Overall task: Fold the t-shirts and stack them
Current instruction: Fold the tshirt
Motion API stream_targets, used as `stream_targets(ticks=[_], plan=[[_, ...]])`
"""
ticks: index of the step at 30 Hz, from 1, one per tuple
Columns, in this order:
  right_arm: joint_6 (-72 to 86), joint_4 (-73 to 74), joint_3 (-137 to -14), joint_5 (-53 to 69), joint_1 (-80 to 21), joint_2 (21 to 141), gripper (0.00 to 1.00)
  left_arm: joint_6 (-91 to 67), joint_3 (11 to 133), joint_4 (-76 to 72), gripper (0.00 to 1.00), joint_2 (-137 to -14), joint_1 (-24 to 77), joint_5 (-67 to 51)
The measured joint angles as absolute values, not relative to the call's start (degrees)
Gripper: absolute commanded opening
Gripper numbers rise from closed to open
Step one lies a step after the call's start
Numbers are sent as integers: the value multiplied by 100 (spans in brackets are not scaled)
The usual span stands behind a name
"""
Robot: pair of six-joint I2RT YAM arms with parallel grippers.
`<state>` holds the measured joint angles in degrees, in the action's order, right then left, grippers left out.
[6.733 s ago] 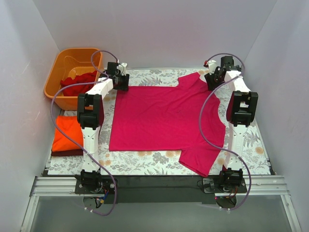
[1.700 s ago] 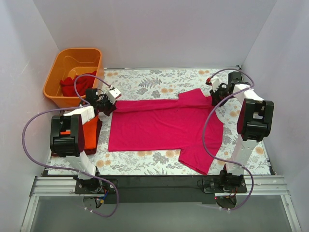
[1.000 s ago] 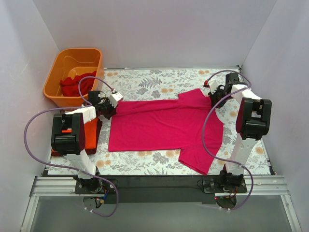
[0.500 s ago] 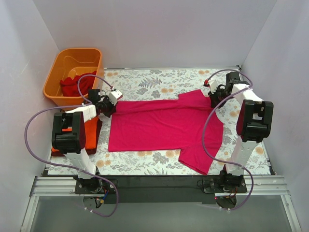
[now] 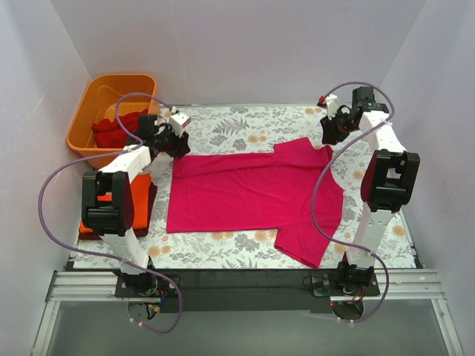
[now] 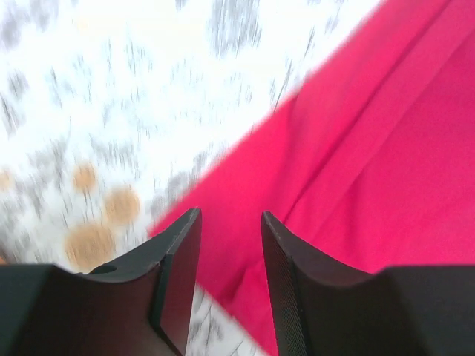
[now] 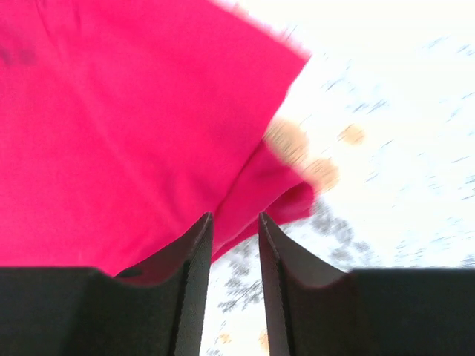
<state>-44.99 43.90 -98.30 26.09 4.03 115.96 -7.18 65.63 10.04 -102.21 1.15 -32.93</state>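
Overhead, the magenta-pink t-shirt (image 5: 252, 194) is lying folded over on the floral table (image 5: 223, 122), its near sleeve spreading toward the table's near edge. The left gripper (image 5: 177, 142) is hovering at the shirt's far-left corner and the right gripper (image 5: 332, 133) just past its far-right corner — neither is holding cloth. A deep red t-shirt (image 5: 115, 132) is sitting bunched in the orange tub (image 5: 89, 100), and a folded orange t-shirt (image 5: 141, 194) is lying beside the left arm. In the left wrist view, the 2 fingers (image 6: 178, 274) are standing slightly parted and empty above the pink hem. In the right wrist view, the fingers (image 7: 189, 282) are likewise parted — nothing between them — over the shirt's corner.
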Motion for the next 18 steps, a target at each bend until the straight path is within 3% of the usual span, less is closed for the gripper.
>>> stream_targets(ticks=[4, 8, 14, 18], plan=[[-4038, 4320, -10914, 2893, 410, 11950, 41, -1601, 7793, 875, 41, -10425, 753, -3236], [-3682, 4294, -11559, 3024, 410, 12446, 50, -2571, 9365, 663, 43, -11336, 1555, -3094], [-3271, 4316, -11841, 3190, 410, 13148, 54, -4150, 11332, 687, 47, -13353, 2460, -2936], [-3076, 4274, -11841, 3203, 399, 13360, 54, -4858, 11690, 735, 50, -14276, 2716, -2919]])
